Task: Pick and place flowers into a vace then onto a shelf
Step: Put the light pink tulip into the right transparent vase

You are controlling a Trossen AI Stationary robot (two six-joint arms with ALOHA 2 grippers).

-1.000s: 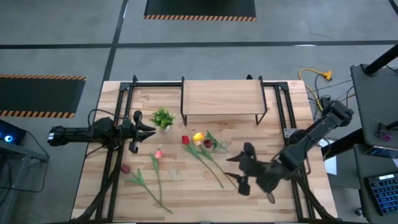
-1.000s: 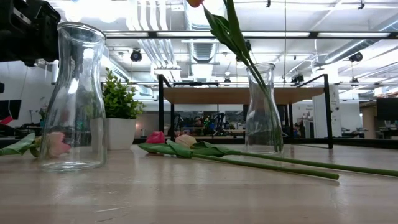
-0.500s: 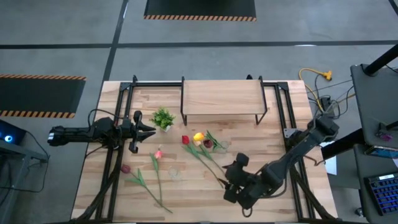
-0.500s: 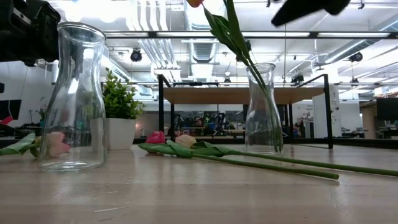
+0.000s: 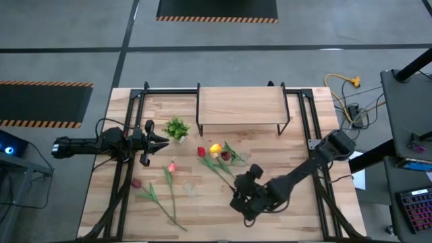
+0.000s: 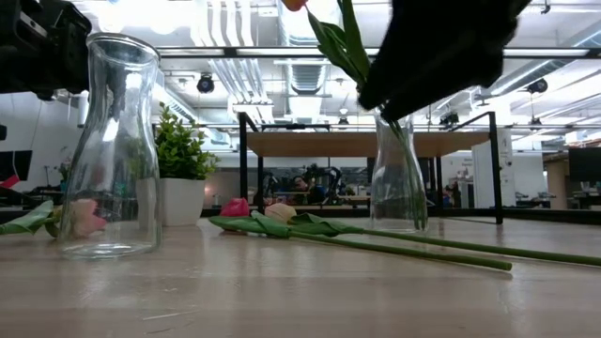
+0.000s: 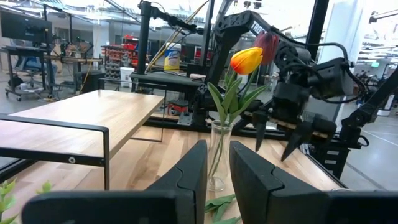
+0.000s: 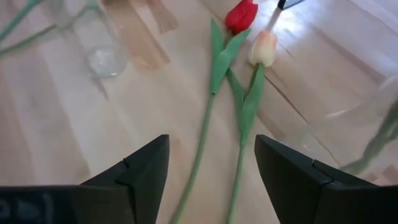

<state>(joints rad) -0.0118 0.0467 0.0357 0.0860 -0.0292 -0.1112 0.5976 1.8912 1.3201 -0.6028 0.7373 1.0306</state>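
Two tulips (image 8: 239, 93), red and peach, lie flat on the table (image 5: 304, 209) beside a glass vase (image 5: 237, 158) holding other flowers, in front of the shelf (image 5: 239, 106). The right gripper (image 5: 244, 196) hovers over their stems, fingers spread, empty. The left gripper (image 5: 164, 140), nearly closed and empty, waits by the plant (image 5: 177, 127).

The right gripper (image 5: 241, 200) has come down and slightly leftward over the stems (image 5: 229, 177), jaws spread.
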